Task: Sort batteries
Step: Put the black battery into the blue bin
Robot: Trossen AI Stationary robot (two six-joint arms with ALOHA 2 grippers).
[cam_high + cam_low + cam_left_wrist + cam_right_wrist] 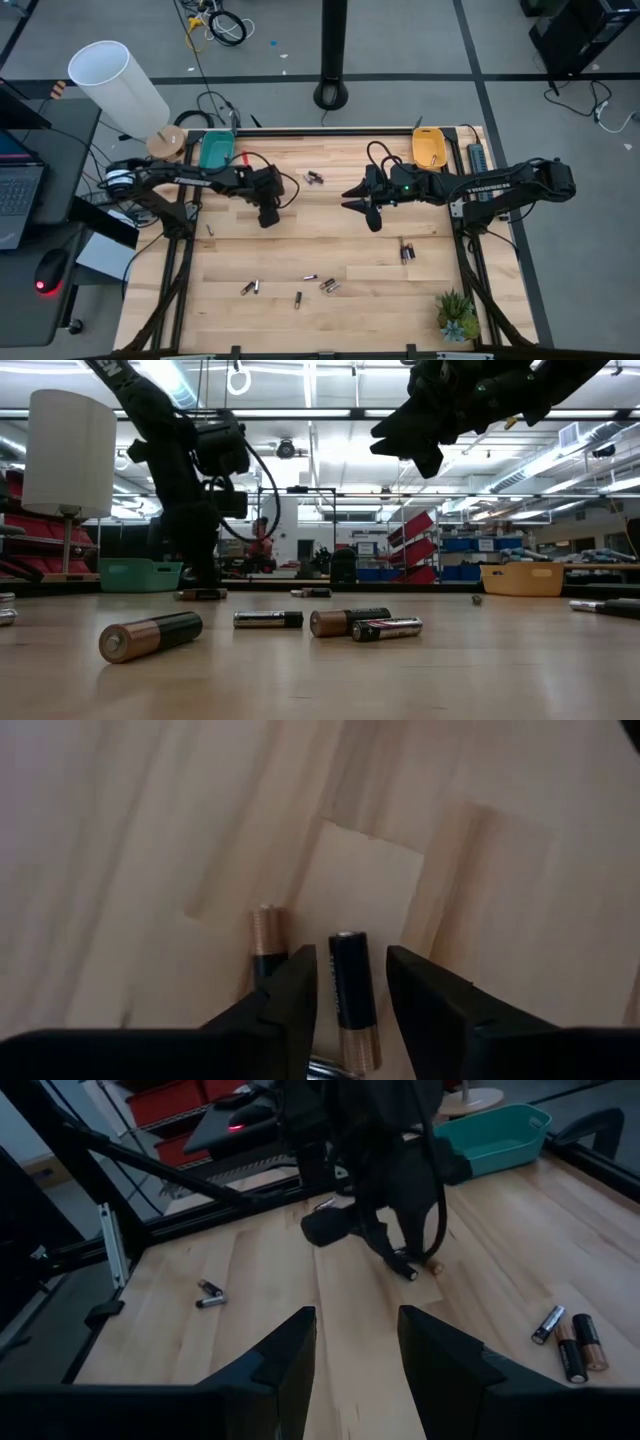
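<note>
The left claw [350,995] is down at the wooden surface [330,240], left of centre in the overhead picture. Its two dark fingers stand partly apart around a black-and-copper battery [352,1000], with a narrow gap on each side, so a firm grip cannot be confirmed. A second battery [267,938] lies just outside one finger, its lower half hidden. Something silvery shows beneath the straddled cell, cut off at the frame's bottom edge.

The right claw [355,1350] hangs above the surface, right of centre overhead, fingers partly open and empty.

The remaining batteries lie scattered: a row along the lower middle overhead [300,287], a pair at lower right of centre [407,252], three at upper centre [314,178], and one at the left [209,230]. In the table-level picture the nearest cells [150,636] carry label printing too small to read.

A teal tray [216,152] and an orange tray [430,148] sit at the far edge, upper left and upper right overhead.
</note>
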